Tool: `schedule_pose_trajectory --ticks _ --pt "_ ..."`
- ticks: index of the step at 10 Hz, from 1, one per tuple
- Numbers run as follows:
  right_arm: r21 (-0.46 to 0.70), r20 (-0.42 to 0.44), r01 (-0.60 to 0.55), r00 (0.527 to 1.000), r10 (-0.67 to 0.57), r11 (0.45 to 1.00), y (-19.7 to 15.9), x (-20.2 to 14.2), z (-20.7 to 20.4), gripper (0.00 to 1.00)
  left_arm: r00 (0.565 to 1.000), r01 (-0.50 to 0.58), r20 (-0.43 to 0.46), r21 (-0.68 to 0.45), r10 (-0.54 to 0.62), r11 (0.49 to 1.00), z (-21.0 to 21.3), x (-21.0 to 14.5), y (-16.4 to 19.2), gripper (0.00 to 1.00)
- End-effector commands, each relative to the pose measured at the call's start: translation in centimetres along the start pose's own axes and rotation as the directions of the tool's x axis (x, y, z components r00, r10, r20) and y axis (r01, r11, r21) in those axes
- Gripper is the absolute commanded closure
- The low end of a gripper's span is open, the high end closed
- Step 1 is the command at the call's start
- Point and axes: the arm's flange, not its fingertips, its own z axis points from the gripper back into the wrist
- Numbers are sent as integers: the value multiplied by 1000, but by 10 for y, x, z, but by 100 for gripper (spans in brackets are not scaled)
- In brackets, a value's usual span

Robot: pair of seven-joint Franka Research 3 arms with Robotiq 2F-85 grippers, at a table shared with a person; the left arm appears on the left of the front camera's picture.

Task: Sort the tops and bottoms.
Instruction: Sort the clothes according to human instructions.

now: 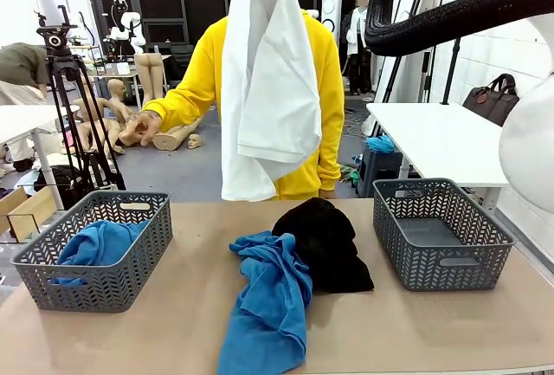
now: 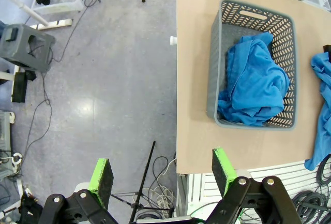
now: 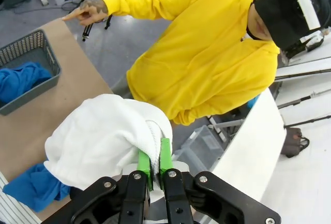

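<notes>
Front view: a white shirt (image 1: 268, 89) hangs from the top edge, above the far side of the table (image 1: 415, 323), and covers the middle of the person (image 1: 325, 72) in the yellow sweatshirt behind it. The left basket (image 1: 95, 287) holds a blue top (image 1: 99, 243). The right basket (image 1: 441, 254) stands at the other end. Between them a second blue top (image 1: 268, 306) trails toward the near edge, and the black bottoms (image 1: 327, 241) touch its right side. A black hose (image 1: 459, 16) crosses the upper right corner, and a tripod (image 1: 65, 89) stands past the left basket.

Left wrist view: the left gripper (image 2: 161, 175) hovers with its jaws wide apart and nothing between them, over the floor beside the table. Beyond it the left basket (image 2: 214, 79) shows the blue top (image 2: 253, 84). The second blue top (image 2: 323, 105) lies at the right edge.

Right wrist view: the right gripper (image 3: 155, 162) has its green pads pinched tight on the white shirt (image 3: 103, 136), which bunches over them. The person's hand (image 3: 85, 13) points out past the left basket (image 3: 28, 45).
</notes>
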Motion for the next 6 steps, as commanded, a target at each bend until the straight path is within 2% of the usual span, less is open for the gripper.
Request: schedule_pose_trajectory --ticks 1,6 --pt "7 10 -2 1000 2 1000 -1 0 4 100 1000 -5 0 3 5 1000 1 0 1 0" --pt "7 10 -2 1000 2 1000 -1 0 4 100 1000 -5 0 3 5 1000 1 0 1 0"
